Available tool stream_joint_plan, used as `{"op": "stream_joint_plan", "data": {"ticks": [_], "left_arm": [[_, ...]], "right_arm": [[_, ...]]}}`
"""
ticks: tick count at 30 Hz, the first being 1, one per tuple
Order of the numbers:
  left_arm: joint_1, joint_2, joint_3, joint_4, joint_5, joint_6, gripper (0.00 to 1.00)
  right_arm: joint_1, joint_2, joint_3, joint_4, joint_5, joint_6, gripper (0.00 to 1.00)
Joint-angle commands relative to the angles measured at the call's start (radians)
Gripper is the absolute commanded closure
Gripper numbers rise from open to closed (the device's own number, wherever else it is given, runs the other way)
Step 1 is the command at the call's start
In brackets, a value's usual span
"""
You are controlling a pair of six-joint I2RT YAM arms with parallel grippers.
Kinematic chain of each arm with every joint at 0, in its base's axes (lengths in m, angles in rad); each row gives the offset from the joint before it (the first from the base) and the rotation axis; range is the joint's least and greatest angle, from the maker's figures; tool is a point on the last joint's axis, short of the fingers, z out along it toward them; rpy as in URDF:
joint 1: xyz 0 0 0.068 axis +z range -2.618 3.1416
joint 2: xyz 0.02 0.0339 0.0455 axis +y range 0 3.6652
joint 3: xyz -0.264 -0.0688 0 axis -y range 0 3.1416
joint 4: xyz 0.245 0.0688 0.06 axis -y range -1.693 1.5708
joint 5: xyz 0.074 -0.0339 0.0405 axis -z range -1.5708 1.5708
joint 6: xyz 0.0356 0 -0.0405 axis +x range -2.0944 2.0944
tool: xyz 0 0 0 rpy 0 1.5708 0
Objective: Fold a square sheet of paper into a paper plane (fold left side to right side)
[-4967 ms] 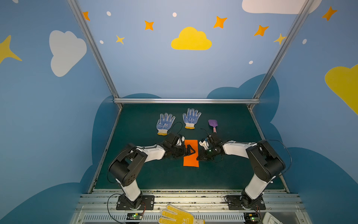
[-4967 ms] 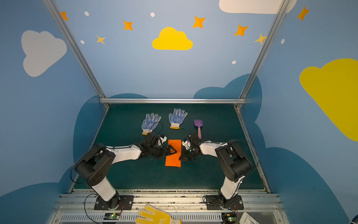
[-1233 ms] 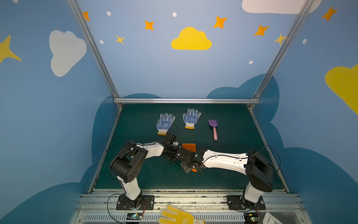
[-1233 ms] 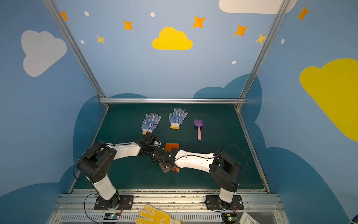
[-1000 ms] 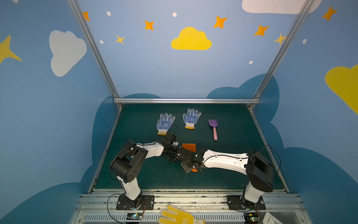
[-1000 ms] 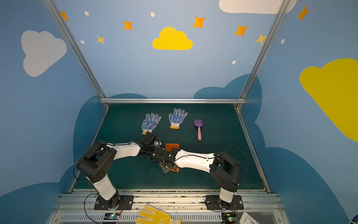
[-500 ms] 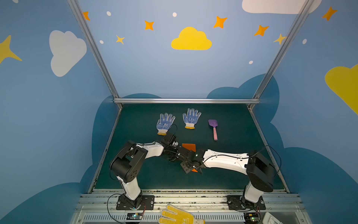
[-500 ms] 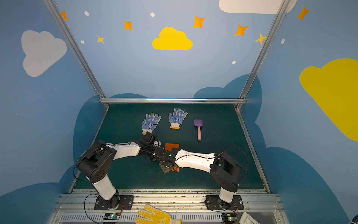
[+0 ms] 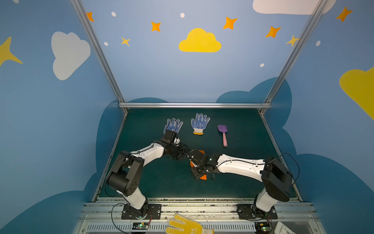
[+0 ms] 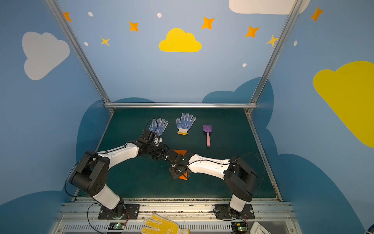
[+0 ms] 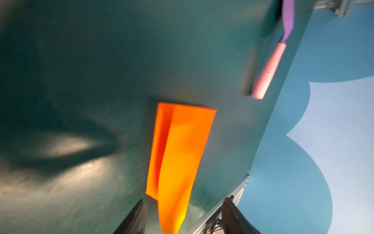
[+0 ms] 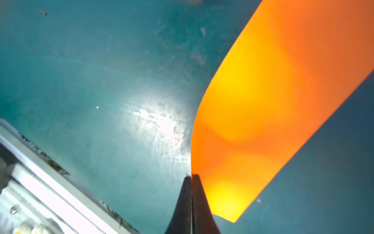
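Both reach low, inward | left fingers (image 11: 135, 220) apart | right fingers (image 12: 200, 202) pinching orange paper (image 12: 273, 101) edge

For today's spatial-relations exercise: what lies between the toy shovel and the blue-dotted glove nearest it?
Nothing: bare green mat, shown in both top views.

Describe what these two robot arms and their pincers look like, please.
Both the left arm and right arm have smooth white shells between chunky black joints, thin black cables looping alongside, and black bolted base plates. Each ends in slim, dark, tapering fingers.
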Motion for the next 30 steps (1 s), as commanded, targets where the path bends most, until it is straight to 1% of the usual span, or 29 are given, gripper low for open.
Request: {"op": "stream_joint_plan", "data": {"ticks": [1, 7, 11, 13, 16, 22, 30], "left_arm": [[0.002, 0.052, 0.065, -0.024, 0.016, 0.037, 0.36], [-0.002, 0.139, 0.151, -0.023, 0.06, 0.05, 0.3], [-0.02, 0.186, 0.185, -0.016, 0.09, 0.056, 0.3], [-0.033, 0.205, 0.199, -0.01, 0.107, 0.057, 0.33], [-0.049, 0.238, 0.216, -0.009, 0.121, 0.058, 0.4], [-0.059, 0.279, 0.202, 0.016, 0.12, 0.046, 0.58], [-0.06, 0.319, 0.176, 0.035, 0.098, 0.048, 0.7]], "right_arm": [[-0.001, 0.011, -0.009, 0.004, -0.036, -0.011, 1.0], [0.0, 0.001, -0.029, 0.008, -0.065, -0.043, 1.0], [-0.002, -0.002, -0.042, 0.012, -0.078, -0.056, 1.0], [-0.002, -0.004, -0.048, 0.014, -0.079, -0.058, 1.0], [-0.002, -0.005, -0.056, 0.018, -0.081, -0.058, 1.0], [-0.006, 0.001, -0.058, 0.024, -0.09, -0.058, 1.0], [-0.023, 0.004, -0.062, 0.039, -0.119, -0.053, 1.0]]}}
